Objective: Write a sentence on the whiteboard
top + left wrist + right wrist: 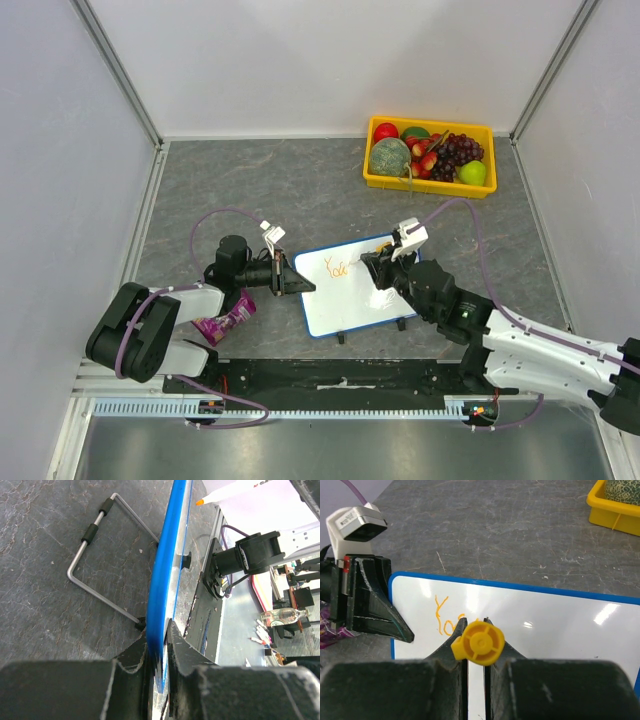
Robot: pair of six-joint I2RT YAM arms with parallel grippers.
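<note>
Left gripper (159, 639) pinching whiteboard (345, 303) frame edge; right gripper (477, 652) pinching marker (479, 641). Risk: thin edge hold slips under pen pressure, board shifts, sentence (446, 620) smears.

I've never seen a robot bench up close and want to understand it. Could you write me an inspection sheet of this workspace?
Surface: grey stone-look table, no spills seen.
Job's things: blue-framed whiteboard, wire stand at its back; sentence barely begun, a few orange letters; marker with a yellow end.
Clutter: yellow tray of fruit at the far right; purple packet by the left arm.
Grippers: left gripper shut on the whiteboard's edge; right gripper shut on the marker.
Cables: purple cables looping from both arms.
Surroundings: white walls on three sides.
</note>
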